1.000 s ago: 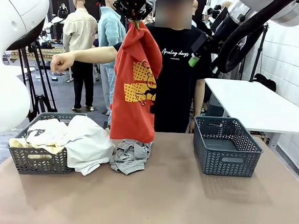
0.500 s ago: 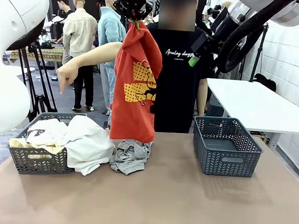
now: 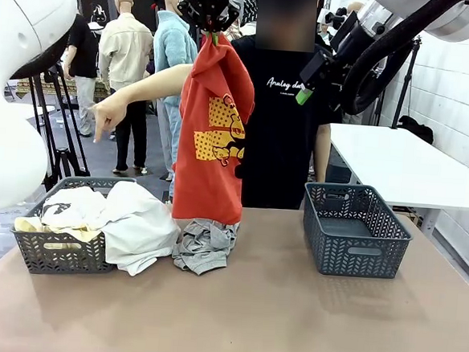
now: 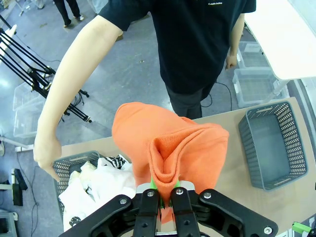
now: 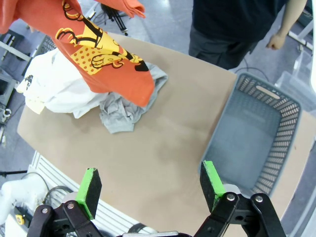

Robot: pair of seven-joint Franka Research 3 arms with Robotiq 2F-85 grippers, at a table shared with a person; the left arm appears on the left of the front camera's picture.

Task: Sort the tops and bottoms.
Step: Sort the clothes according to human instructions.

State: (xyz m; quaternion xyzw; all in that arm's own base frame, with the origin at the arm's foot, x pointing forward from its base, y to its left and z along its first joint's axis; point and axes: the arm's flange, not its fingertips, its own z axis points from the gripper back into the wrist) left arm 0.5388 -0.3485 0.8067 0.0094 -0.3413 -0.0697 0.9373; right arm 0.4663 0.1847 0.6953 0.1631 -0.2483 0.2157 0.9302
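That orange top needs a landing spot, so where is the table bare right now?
The right basket is empty. Bare table runs between it and the grey garment, and along the whole near edge. Crowded: the left basket, heaped, with a white garment spilling onto the table.

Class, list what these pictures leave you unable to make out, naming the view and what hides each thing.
- Front view: the grey garment is crumpled, its top edge behind the orange-red garment; top or bottom, unclear.
- Front view: the pale yellow garment lies mostly under white ones in the left basket.
- Left wrist view: the left tool has its fingertips buried in orange-red cloth.
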